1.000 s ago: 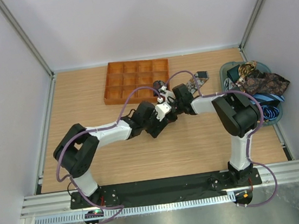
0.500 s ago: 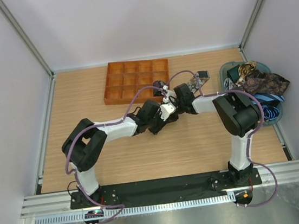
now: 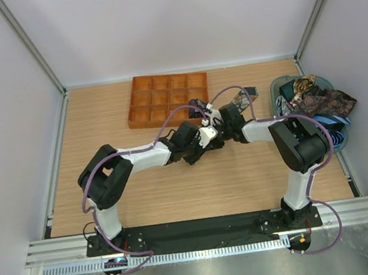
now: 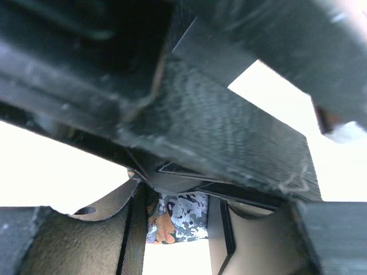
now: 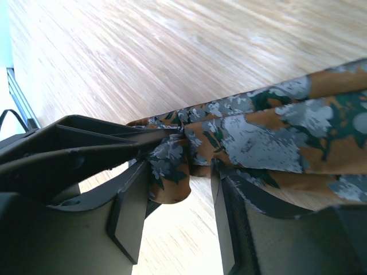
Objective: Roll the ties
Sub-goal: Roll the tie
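Observation:
A brown tie point(image 3: 239, 96) with grey flowers and green leaves lies on the wooden table between the orange tray and the basket, and both grippers meet at its near end. My left gripper point(image 3: 208, 135) point(image 4: 176, 224) is shut on a fold of the tie point(image 4: 174, 218), which fills the gap between its fingers. My right gripper point(image 3: 220, 124) point(image 5: 175, 192) stands open around a hanging fold of the same tie point(image 5: 252, 137), with table showing below it. The left gripper's fingers point(image 5: 86, 150) reach in from the left and pinch the fabric. More ties point(image 3: 317, 102) are heaped in the basket.
An orange gridded tray point(image 3: 167, 98) sits at the back, just behind the grippers. A teal basket point(image 3: 339, 137) stands at the right edge. White walls and metal posts close in the table on three sides.
The left gripper has closed on the tie. The right gripper's jaws have spread apart in the last half second, and the right arm has shifted slightly to the right.

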